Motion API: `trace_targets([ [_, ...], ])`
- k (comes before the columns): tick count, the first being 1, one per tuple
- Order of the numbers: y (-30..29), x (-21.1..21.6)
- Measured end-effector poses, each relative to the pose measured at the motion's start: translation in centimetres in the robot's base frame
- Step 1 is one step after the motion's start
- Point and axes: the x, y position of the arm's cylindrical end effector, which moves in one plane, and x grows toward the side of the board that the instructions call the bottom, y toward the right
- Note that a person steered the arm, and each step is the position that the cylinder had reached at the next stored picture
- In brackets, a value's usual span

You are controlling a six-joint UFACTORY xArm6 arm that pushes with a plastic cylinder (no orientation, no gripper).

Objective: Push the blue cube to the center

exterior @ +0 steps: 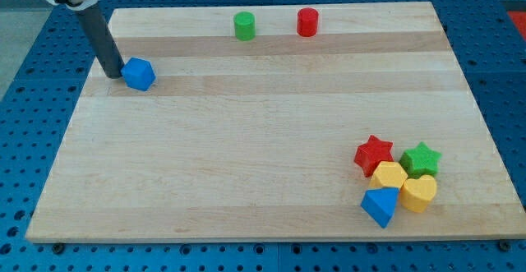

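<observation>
Five small coloured blocks clustered at the view's bottom right, on the pale wooden board point(271, 165) with its lengthwise planks: nearest the bottom edge, a blue wedge-like block point(380, 205), shape not wholly clear; touching it on the right, a yellow heart block point(419, 193); just above, a yellow hexagon-like block point(389, 175), pressed against both. Behind these, a red star block point(373, 154) and a green star block point(421, 159), side by side, each touching the yellow pair. Middle of the board bare wood. Farther up, at the view's left, the blue cube point(139, 74), resting near the board's left edge and well apart from the centre. Directly to its left, my tip point(113, 75), at the lower end of a straight dark rod leaning up toward the view's top left, touching or all but touching the cube's left face. No fingers to spread or pinch, only the plain rod end against the cube. Farthest off, near the top edge, a green cylinder block point(244, 25) and a red cylinder block point(307, 22), upright, near each other but apart. Around the board, a blue perforated table surface point(33, 99).
</observation>
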Motion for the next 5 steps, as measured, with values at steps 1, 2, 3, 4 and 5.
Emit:
trace_targets([
  [1,1.4,0.9],
  [2,3.6,1.7],
  [3,5.8,1.6],
  [4,7.7,1.1],
  [5,10.4,0.8],
])
